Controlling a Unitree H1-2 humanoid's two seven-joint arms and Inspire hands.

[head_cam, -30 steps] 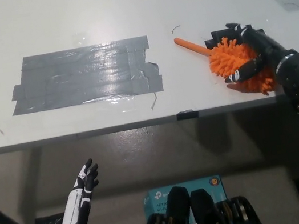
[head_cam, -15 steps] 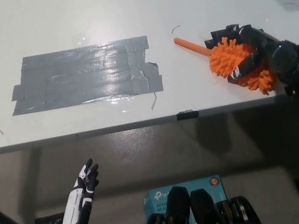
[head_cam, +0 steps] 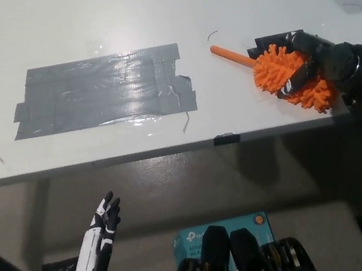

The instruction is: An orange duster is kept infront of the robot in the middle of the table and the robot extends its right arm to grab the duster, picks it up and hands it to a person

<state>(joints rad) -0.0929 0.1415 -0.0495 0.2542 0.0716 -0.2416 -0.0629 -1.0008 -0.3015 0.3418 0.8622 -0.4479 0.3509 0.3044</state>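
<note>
Black right hand (head_cam: pixel 302 58) lies over the fluffy orange microfibre duster (head_cam: pixel 288 76) at the right side of the white desk (head_cam: pixel 146 15), its fingers open over the shaggy head, so it is not grasping the duster. The duster's head sits under and partly beside the hand, near the desk's front edge, while its thin orange handle (head_cam: pixel 231 56) sticks out up and to the left, resting on the desk. Part of the head is covered by the hand, and the forearm runs off the right edge. Left of the duster lies a wide patch of grey duct tape (head_cam: pixel 103 91). Below the desk, at lower left, the white left hand (head_cam: pixel 103 223) hangs with fingers spread, holding nothing.
</note>
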